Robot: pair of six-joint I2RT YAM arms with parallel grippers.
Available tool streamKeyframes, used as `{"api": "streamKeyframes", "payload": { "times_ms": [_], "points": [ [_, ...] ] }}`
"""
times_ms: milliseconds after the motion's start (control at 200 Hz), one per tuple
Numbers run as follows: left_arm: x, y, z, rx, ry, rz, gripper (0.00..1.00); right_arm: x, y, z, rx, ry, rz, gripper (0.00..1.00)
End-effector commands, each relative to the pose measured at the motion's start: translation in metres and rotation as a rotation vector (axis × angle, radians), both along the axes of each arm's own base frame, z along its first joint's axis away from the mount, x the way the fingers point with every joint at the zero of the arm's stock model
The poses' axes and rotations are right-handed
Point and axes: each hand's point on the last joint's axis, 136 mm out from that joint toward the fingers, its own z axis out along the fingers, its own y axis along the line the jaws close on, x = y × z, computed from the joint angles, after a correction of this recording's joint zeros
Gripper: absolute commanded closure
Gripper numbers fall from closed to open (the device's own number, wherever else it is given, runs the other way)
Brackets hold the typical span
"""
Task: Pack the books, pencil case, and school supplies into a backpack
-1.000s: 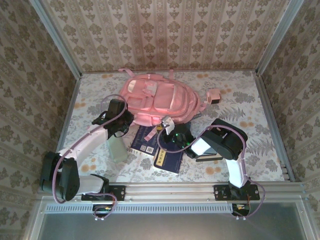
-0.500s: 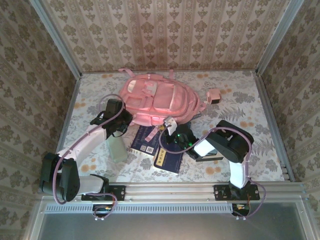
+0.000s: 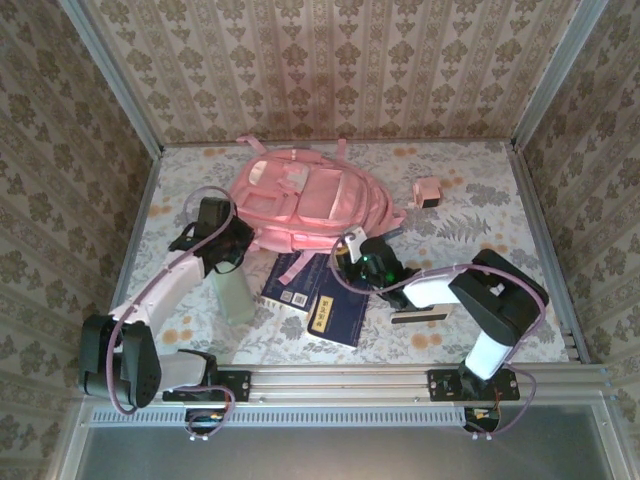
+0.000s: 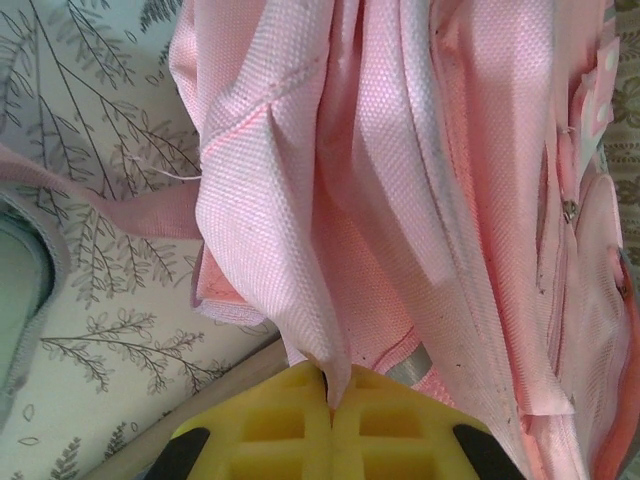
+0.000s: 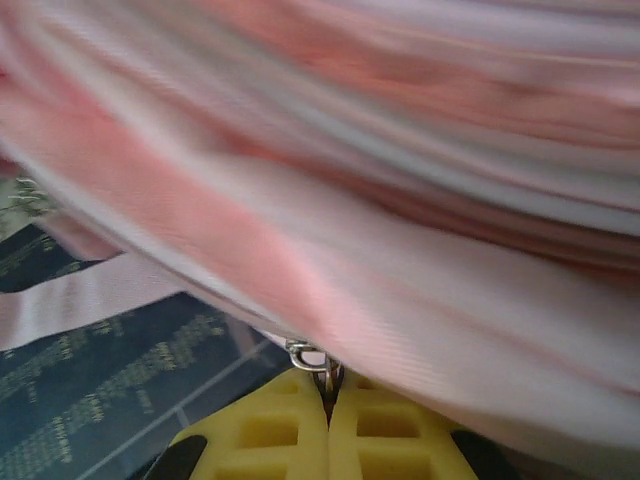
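Observation:
The light pink backpack (image 3: pixel 310 195) lies at the middle back of the table. My left gripper (image 3: pixel 238 242) is at its near left edge, yellow pads (image 4: pixel 290 430) shut on a fold of the backpack's fabric (image 4: pixel 300 250). My right gripper (image 3: pixel 346 250) is at the near right edge, pads (image 5: pixel 290 430) shut on a metal zipper pull (image 5: pixel 318 362). Two navy books (image 3: pixel 293 280) (image 3: pixel 336 315) lie just in front of the backpack, one also under the right wrist (image 5: pixel 100 380). The sage-green pencil case (image 3: pixel 233 296) lies left of them. A small pink boxy item (image 3: pixel 428 192) sits to the backpack's right.
A dark flat item (image 3: pixel 420 318) lies under my right forearm. Metal rails (image 3: pixel 545 250) and patterned walls enclose the table on three sides. A pink strap (image 4: pixel 120 205) trails across the table beside the pencil case's rim (image 4: pixel 30 280).
The right arm has moved a little to the right and its gripper has closed on the zipper pull. The backpack and the left gripper have shifted a little left and back.

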Motion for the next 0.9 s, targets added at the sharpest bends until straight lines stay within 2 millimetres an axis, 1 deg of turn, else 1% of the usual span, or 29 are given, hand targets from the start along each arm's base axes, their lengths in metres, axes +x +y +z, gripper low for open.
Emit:
{"api": "streamKeyframes", "payload": {
  "times_ms": [0,65,105,205,295,440,520,575,610,655,670,705,710,720,730,750,760,790,825,865,870,895],
  "points": [
    [0.007,0.023,0.018,0.069,-0.055,0.033,1.0,-0.003,-0.039,-0.013,0.006,0.174,-0.15,0.99],
    [0.011,0.028,0.02,0.073,-0.057,0.037,1.0,-0.006,-0.049,-0.011,0.026,0.207,-0.171,0.95],
    [0.013,0.031,0.02,0.077,-0.054,0.037,1.0,-0.009,-0.056,-0.011,0.026,0.23,-0.184,0.95],
    [0.02,0.037,0.024,0.087,-0.05,0.023,1.0,-0.012,-0.071,-0.013,0.013,0.293,-0.205,0.99],
    [0.025,0.039,0.026,0.096,-0.046,0.003,1.0,-0.011,-0.085,-0.016,0.01,0.356,-0.232,1.0],
    [0.032,0.042,0.029,0.121,-0.033,-0.035,1.0,-0.006,-0.101,-0.02,-0.03,0.428,-0.278,1.0],
    [0.038,0.043,0.029,0.141,-0.028,-0.056,1.0,0.0,-0.106,-0.015,-0.052,0.44,-0.303,1.0],
    [0.043,0.042,0.027,0.155,-0.021,-0.083,1.0,0.001,-0.096,-0.004,-0.034,0.447,-0.261,1.0],
    [0.049,0.04,0.029,0.162,-0.027,-0.11,1.0,0.0,-0.089,0.005,-0.019,0.457,-0.229,1.0],
    [0.057,0.034,0.029,0.17,-0.02,-0.156,1.0,-0.003,-0.075,0.018,0.003,0.463,-0.165,1.0],
    [0.061,0.032,0.033,0.172,-0.027,-0.172,1.0,-0.005,-0.069,0.023,0.008,0.466,-0.14,1.0],
    [0.068,0.028,0.034,0.188,-0.027,-0.215,1.0,-0.008,-0.058,0.035,0.012,0.459,-0.093,1.0],
    [0.07,0.027,0.037,0.189,-0.032,-0.221,1.0,-0.009,-0.057,0.036,0.012,0.459,-0.087,1.0],
    [0.071,0.026,0.036,0.195,-0.028,-0.234,1.0,-0.01,-0.054,0.039,0.012,0.455,-0.076,1.0],
    [0.074,0.025,0.04,0.201,-0.036,-0.242,1.0,-0.013,-0.051,0.04,0.009,0.459,-0.062,1.0],
    [0.079,0.024,0.041,0.212,-0.031,-0.262,0.97,-0.016,-0.045,0.046,0.007,0.453,-0.039,1.0],
    [0.079,0.024,0.039,0.215,-0.017,-0.268,0.95,-0.018,-0.042,0.05,0.005,0.448,-0.027,1.0],
    [0.084,0.024,0.043,0.222,-0.002,-0.276,0.87,-0.023,-0.031,0.059,-0.002,0.435,0.007,1.0],
    [0.088,0.025,0.047,0.218,0.015,-0.282,0.73,-0.028,-0.02,0.069,-0.012,0.421,0.038,1.0],
    [0.091,0.024,0.056,0.207,0.013,-0.285,0.61,-0.033,-0.007,0.079,-0.018,0.41,0.062,1.0],
    [0.091,0.024,0.058,0.205,0.011,-0.284,0.61,-0.034,-0.006,0.079,-0.019,0.409,0.064,1.0],
    [0.091,0.025,0.064,0.204,0.007,-0.278,0.55,-0.036,0.001,0.084,-0.014,0.409,0.072,1.0]
  ]
}}
